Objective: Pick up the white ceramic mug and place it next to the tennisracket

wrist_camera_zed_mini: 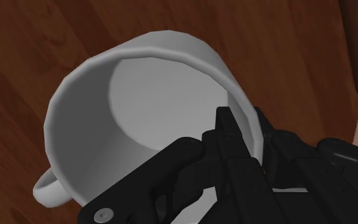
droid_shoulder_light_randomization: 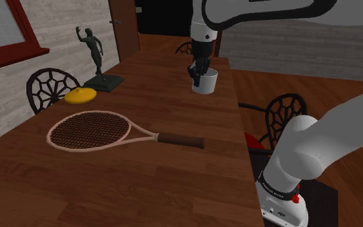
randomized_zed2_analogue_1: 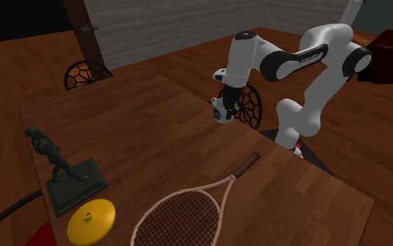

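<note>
Mug (droid_shoulder_light_randomization: 207, 82) first: it is white, upright, and stands at the far end of the bench (droid_shoulder_light_randomization: 141, 187), close to the edge on the shoulder view's right, with the black hand (droid_shoulder_light_randomization: 199, 71) reaching into it from above. Seen from the wrist, the hand is clenched on the cup's wall, one finger inside and the other outside, pinching the rim on the side away from the handle (wrist_camera_zed_mini: 44, 189). That grip makes sense to me: the wall is thin enough to clasp where the whole body may be too wide, and the loop stays clear. Whether the base has left the wood, I cannot tell. The racket (droid_shoulder_light_randomization: 109, 131) lies flat nearer the stand, well apart from the cup, its dark grip pointing to the shoulder view's right. Bare wood around that grip looks like the natural spot for setting down. A dark statue (droid_shoulder_light_randomization: 96, 55) and a yellow disc (droid_shoulder_light_randomization: 80, 96) sit beyond the racket's head, by the opposite edge, out of the likely path. A rim pinch could let the cup swing, so I'd expect a steady carry.
</note>
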`<move>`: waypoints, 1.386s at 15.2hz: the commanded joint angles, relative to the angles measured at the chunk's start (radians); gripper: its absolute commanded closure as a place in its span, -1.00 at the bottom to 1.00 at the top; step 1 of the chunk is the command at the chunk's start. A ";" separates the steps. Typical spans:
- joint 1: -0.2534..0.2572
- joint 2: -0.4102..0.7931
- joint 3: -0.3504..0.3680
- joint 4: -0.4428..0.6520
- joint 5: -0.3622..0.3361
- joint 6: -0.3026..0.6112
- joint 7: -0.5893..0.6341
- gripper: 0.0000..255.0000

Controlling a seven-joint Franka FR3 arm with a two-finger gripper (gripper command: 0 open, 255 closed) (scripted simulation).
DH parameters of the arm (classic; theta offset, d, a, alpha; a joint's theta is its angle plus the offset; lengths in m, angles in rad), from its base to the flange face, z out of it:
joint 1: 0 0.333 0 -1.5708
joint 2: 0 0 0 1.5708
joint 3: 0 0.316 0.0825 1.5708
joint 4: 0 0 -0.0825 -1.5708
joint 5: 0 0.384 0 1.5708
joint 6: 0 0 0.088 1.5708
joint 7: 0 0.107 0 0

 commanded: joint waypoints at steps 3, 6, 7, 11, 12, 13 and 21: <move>0.022 -0.132 0.045 -0.099 0.025 -0.036 0.055 1.00; 0.043 -0.229 0.082 -0.156 0.052 -0.076 0.097 1.00; 0.050 -0.260 0.095 -0.173 0.063 -0.091 0.112 1.00; 0.085 -0.381 0.150 -0.229 0.112 -0.156 0.175 1.00; 0.094 -0.409 0.165 -0.239 0.126 -0.173 0.191 1.00; 0.104 -0.437 0.180 -0.249 0.141 -0.191 0.209 1.00; 0.126 -0.501 0.211 -0.368 0.173 -0.136 0.231 1.00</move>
